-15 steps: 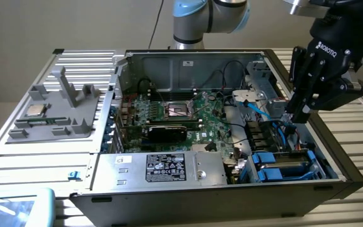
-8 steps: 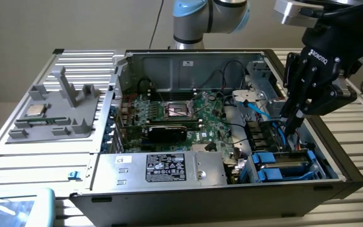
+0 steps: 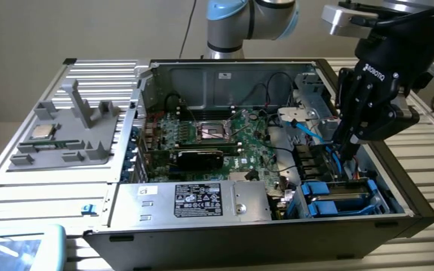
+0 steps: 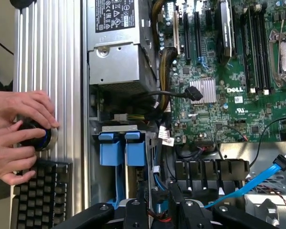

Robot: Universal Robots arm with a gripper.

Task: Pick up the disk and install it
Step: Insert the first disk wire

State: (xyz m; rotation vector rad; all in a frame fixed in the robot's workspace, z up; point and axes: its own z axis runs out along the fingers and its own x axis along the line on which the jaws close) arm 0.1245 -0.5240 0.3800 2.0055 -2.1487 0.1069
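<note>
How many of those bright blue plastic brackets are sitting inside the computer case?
2: the blue brackets sit side by side in the drive bay, beside the power supply. More may be hidden underneath.

The computer case (image 3: 225,73) is bare sheet metal inside, dull grey with a soft sheen. The power supply box (image 3: 202,200) is brushed silver metal, carrying a matt black printed label. The motherboard (image 4: 229,95) is glossy green, its small heatsink (image 4: 202,89) bright finned metal. The disk (image 3: 341,199) sits in bright blue plastic, smooth and slightly shiny. The gripper (image 3: 349,148) is matt black, its fingers (image 4: 181,210) dark. The table (image 3: 59,180) is ribbed aluminium, pale and satin. A thin blue cable (image 4: 257,183) looks like smooth plastic.
</note>
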